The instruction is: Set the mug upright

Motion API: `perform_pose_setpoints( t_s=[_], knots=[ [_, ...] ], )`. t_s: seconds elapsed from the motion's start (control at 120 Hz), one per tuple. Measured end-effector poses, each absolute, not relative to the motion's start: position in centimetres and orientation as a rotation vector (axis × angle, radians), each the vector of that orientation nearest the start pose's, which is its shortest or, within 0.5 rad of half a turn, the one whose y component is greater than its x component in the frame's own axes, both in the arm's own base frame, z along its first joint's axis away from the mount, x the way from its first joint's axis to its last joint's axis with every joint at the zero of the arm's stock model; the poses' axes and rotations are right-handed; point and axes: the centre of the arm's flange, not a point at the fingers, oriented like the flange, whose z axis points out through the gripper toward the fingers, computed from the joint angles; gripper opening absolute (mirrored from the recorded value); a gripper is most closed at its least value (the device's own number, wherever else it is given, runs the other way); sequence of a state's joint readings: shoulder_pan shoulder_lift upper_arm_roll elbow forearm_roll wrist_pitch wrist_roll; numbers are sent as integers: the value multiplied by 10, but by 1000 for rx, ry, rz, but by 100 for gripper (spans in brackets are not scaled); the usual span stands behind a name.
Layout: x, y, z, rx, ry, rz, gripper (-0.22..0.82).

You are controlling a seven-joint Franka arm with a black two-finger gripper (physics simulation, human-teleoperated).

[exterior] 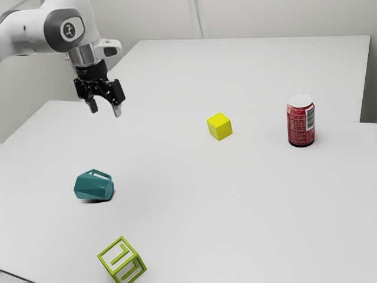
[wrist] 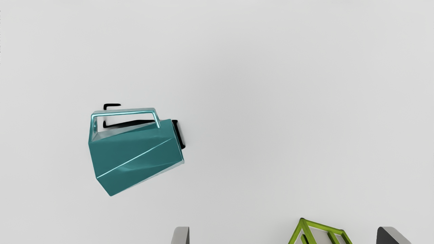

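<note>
My gripper hangs well above the table at the exterior view's upper left, open and holding nothing. Below it, nearer the camera, a teal faceted mug lies on its side, its handle on the upper side. In the wrist view the same mug is lying apart from the gripper, whose two fingertips stand wide apart. The inside of the mug is hidden.
A green open-frame cube lies nearest the exterior camera; part of the green cube shows between the fingertips. A yellow cube and a red can stand on the white table, toward the exterior view's right.
</note>
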State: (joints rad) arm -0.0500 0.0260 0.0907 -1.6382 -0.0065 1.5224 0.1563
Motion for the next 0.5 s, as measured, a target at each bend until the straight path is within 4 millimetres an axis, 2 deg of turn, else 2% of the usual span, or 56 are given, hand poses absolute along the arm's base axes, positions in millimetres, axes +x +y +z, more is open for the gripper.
perform_pose_setpoints(
  t_s=[0.133,0.217,0.283,0.342,0.442,0.5],
  knots=[
    [560,40,570,-3196,158,125,60],
    [557,53,541,-3287,94,167,60],
    [555,71,517,-3379,3,207,60],
    [553,102,494,-3465,-124,246,60],
    [537,179,470,-3573,-400,247,60],
    [531,203,462,-3608,-483,237,60]
  ],
)
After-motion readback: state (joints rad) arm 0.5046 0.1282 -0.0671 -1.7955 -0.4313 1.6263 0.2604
